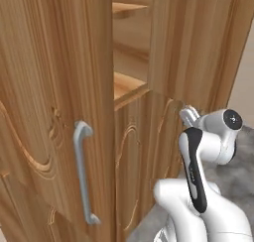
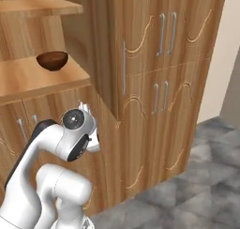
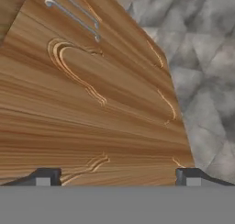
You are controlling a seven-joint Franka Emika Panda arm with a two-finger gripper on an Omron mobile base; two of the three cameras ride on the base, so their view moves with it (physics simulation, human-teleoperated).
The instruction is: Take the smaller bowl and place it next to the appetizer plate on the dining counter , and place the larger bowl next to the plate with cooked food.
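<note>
**Right base view: arm waited below the shelf that held the small bowl**

In the right base view, the smaller bowl (image 2: 52, 60), glossy reddish-brown with a dark inside, sat on an open wooden shelf (image 2: 28, 80) of a tall cabinet, near the shelf's back. The white arm was folded below and in front of that shelf, well apart from the bowl. Its hand (image 3: 117, 176) was wide open and empty, with the two dark tips spread at the bottom of the hand view, facing a carved wooden cabinet door (image 3: 92, 108) and grey stone floor (image 3: 206, 58). The likely trouble ahead was the reach upward: the shelf's front edge or the cabinet's side panel could catch the wrist, or a low approach could knock the bowl backward.
</note>
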